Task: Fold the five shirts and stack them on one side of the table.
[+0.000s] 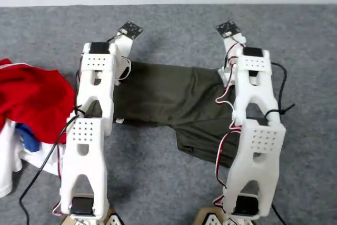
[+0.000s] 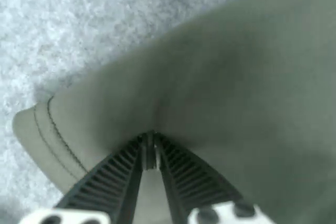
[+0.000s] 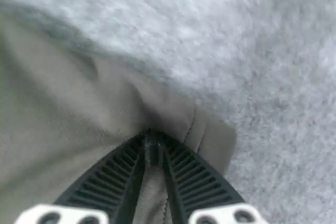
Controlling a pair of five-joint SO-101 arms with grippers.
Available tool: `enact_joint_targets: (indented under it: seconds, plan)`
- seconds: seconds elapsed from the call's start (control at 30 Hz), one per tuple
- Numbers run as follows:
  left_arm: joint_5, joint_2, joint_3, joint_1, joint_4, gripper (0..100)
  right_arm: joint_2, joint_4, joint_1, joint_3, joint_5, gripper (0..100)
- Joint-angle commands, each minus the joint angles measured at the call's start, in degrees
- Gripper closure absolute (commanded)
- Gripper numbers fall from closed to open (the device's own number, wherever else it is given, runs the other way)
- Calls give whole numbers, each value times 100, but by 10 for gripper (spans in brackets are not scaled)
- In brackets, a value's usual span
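Observation:
An olive green shirt (image 1: 168, 101) lies spread across the grey carpet between the two white arms. My left gripper (image 2: 149, 148) is shut on the olive shirt (image 2: 220, 77) near a stitched hem corner, with cloth pinched between the ribbed black fingers (image 2: 113, 177). My right gripper (image 3: 152, 145) is likewise shut on the olive shirt (image 3: 63, 103) beside another hemmed corner, fabric bunching at its fingertips. In the high view the left arm (image 1: 97, 77) stands over the shirt's left side and the right arm (image 1: 253, 82) over its right side.
A heap of shirts sits at the table's left edge: a red one (image 1: 31, 96) on top, blue (image 1: 29, 138) and white (image 1: 10, 156) cloth under it. Grey carpet (image 1: 305, 51) lies bare to the right and at the back.

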Motion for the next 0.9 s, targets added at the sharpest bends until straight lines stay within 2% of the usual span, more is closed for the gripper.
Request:
enact_joint_targets:
  seconds: [0.0,0.13,0.4,0.57,0.77,0.87]
  plan:
    - [-123,369,-1147,-343,642,993,233,400,303,-976,-26,988]
    - [-132,730,-1912,-501,914,993,479,787,356,-1670,-18,988]
    - [-97,747,-3248,-466,1090,992,532,1798,4,-3095,-18,988]
    - [-97,519,-3046,-440,1064,992,558,2097,-145,-3508,-18,988]
    - [-97,818,-2281,-281,299,991,1095,1473,-57,-3244,-9,988]
    - [-97,870,-2211,-299,273,954,1393,1455,31,-3253,-9,988]
